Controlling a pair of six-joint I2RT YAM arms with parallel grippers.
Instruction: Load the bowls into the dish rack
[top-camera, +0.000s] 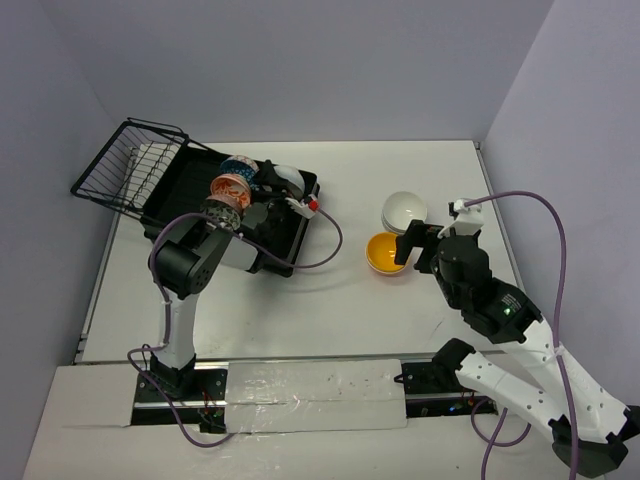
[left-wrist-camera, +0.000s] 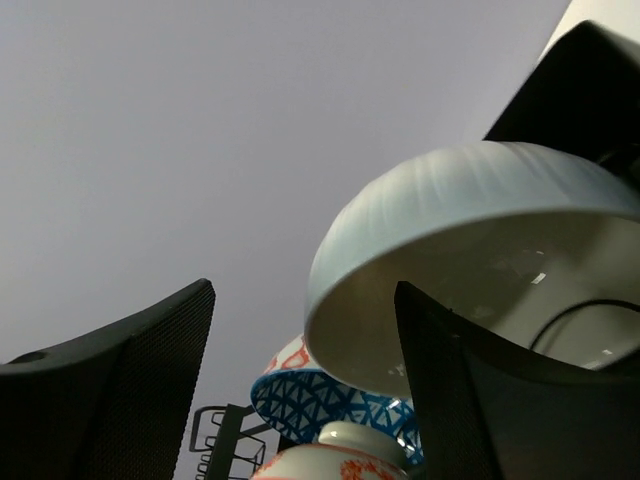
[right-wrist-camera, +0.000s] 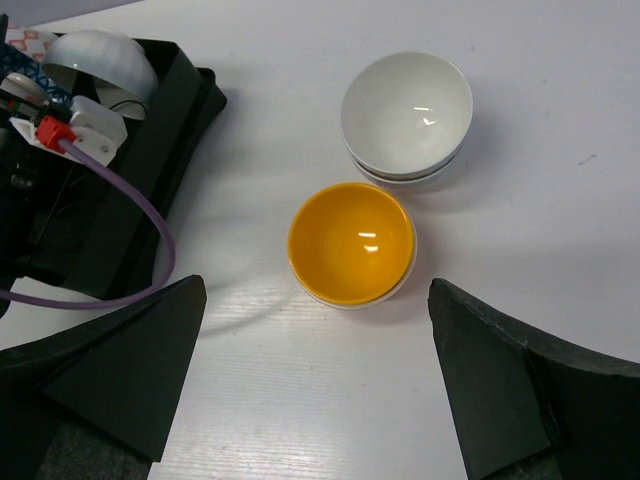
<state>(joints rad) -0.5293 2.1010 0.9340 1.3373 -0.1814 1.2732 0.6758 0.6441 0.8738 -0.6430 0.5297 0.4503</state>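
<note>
Reach settles which arm goes next. The yellow bowl sits mouth-up on the counter, straight ahead of the right fingers. In the right wrist view they are released and spread wide, one on each side of the bowl and clear of it. At 1 o'clock from the yellow bowl, just beside it, stands the white stack, also mouth-up.

From above, the dish rack lies at about 9 o'clock from these loose bowls, well apart across bare counter. The left arm is over the rack and the farther arm from them. The left fingers look spread. A tilted white bowl lies at 3 o'clock from them, its rim near one finger; I cannot tell whether they touch. A blue-patterned bowl stands beyond it in the rack.

The right arm is the nearer one. A round bowl offers no long axis, so I judge the grasp needs one finger inside the rim and one outside before the carry toward 9 o'clock.
</note>
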